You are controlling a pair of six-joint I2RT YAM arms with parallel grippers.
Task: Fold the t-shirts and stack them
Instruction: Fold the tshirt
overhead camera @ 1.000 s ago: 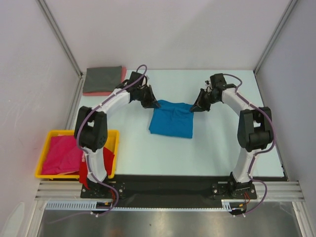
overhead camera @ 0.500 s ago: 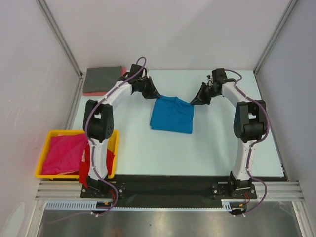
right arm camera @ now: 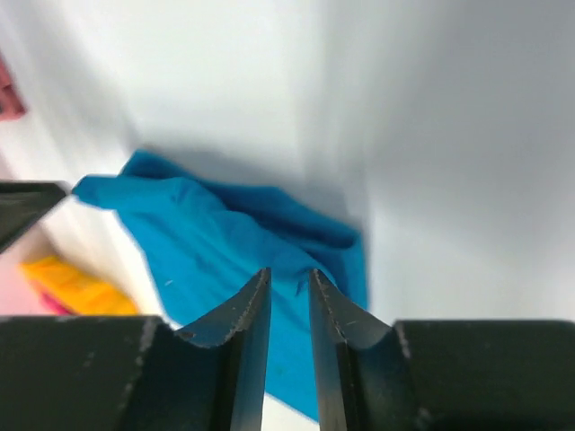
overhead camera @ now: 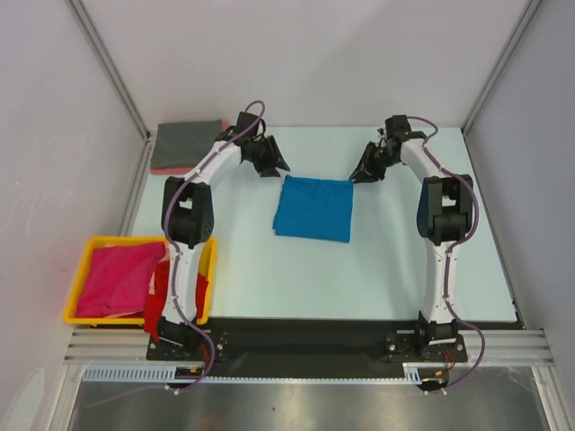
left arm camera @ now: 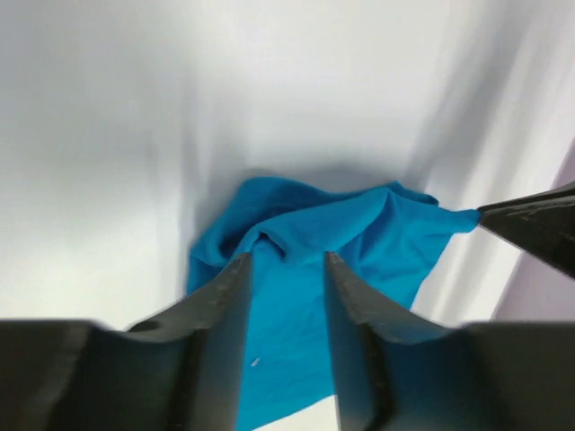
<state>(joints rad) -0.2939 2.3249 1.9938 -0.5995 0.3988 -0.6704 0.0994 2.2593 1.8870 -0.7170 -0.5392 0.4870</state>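
A bright blue t-shirt (overhead camera: pixel 314 208) lies folded flat in a rough square at mid table. My left gripper (overhead camera: pixel 277 163) hovers just beyond its far left corner, open and empty. My right gripper (overhead camera: pixel 358 172) hovers at its far right corner, jaws slightly apart and empty. The left wrist view shows the blue shirt (left arm camera: pixel 368 235) below and beyond my left gripper (left arm camera: pixel 286 260). The right wrist view shows the blue shirt (right arm camera: pixel 202 235) below my right gripper (right arm camera: pixel 288 275). A folded dark grey t-shirt (overhead camera: pixel 186 144) lies on a salmon pink one (overhead camera: pixel 184 169) at the far left.
A yellow bin (overhead camera: pixel 86 314) sits at the near left table (overhead camera: pixel 269 274) edge, holding a magenta t-shirt (overhead camera: pixel 115 278). A red t-shirt (overhead camera: pixel 160 305) hangs over the bin's right side by the left arm base. Frame posts stand at the far corners.
Both grippers carried the blue shirt's far edge toward the back and let go. The shirt now lies flat and only the left gripper stands clear of it.
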